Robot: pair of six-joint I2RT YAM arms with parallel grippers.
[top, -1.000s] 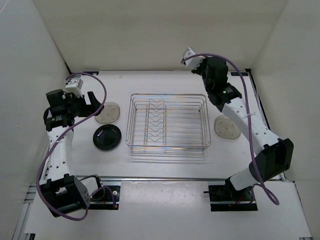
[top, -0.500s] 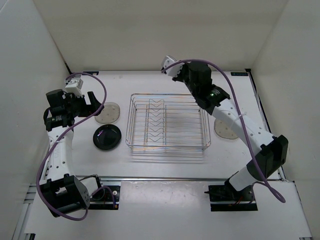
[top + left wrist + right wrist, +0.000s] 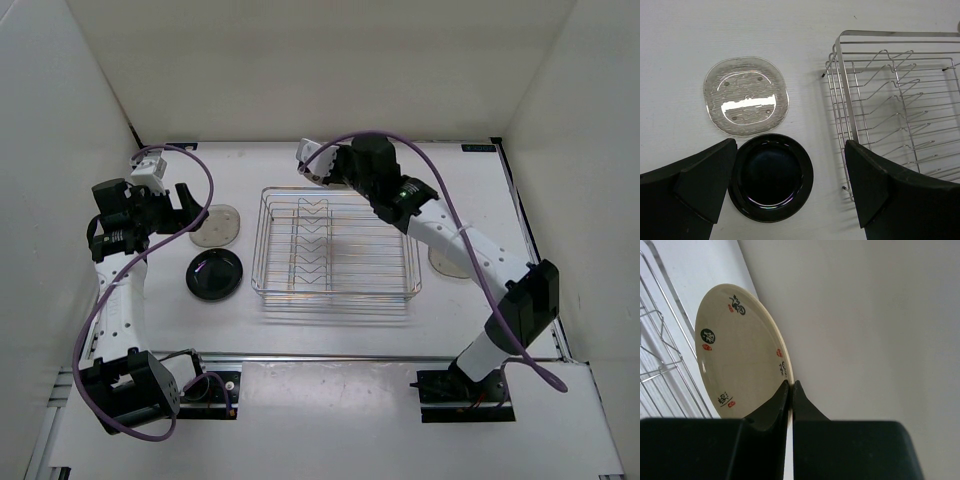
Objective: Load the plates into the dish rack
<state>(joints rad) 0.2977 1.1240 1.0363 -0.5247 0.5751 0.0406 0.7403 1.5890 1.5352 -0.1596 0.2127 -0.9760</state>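
While the rectangular chrome wire dish rack [image 3: 256, 245] sits mid-table, the tan round printed plate [image 3: 737, 350] hangs on edge over its far rim, divider row just nearer, pinched by the right gripper [image 3: 790, 385]; the left gripper [image 3: 789, 150] gapes empty above the glossy black plate [image 3: 770, 177].

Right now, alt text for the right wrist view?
The right gripper is shut on the rim of a tan plate printed with dark and red characters, held on edge. Wires of the dish rack show at left, a white wall behind.
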